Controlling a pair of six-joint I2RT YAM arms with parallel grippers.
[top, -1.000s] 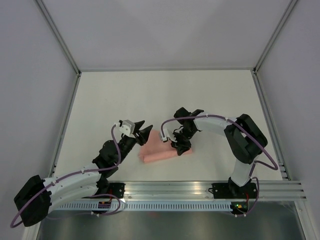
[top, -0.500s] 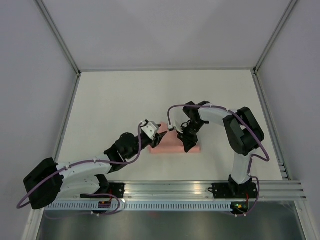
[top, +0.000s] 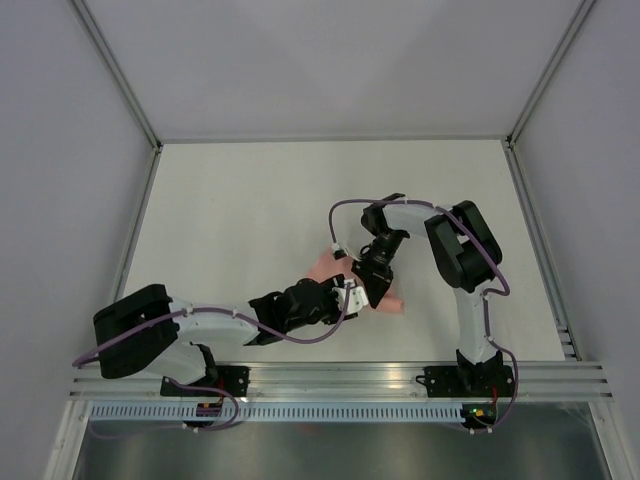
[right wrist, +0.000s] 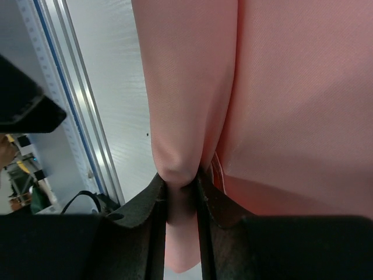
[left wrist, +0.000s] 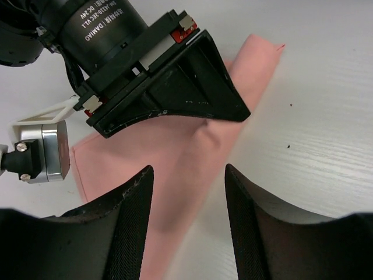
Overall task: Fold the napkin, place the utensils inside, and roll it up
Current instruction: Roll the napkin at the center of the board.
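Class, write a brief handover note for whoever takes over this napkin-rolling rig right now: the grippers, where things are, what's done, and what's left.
The left gripper is open, poised over the napkin and holding nothing.
The right gripper is shut on a fold of the napkin.
The napkin lies only partly rolled up near the front middle of the table.
The fork shows in no view, so it cannot be told whether it is inside.
Done: folding. Left: confirm the fork is in, then finish the roll.
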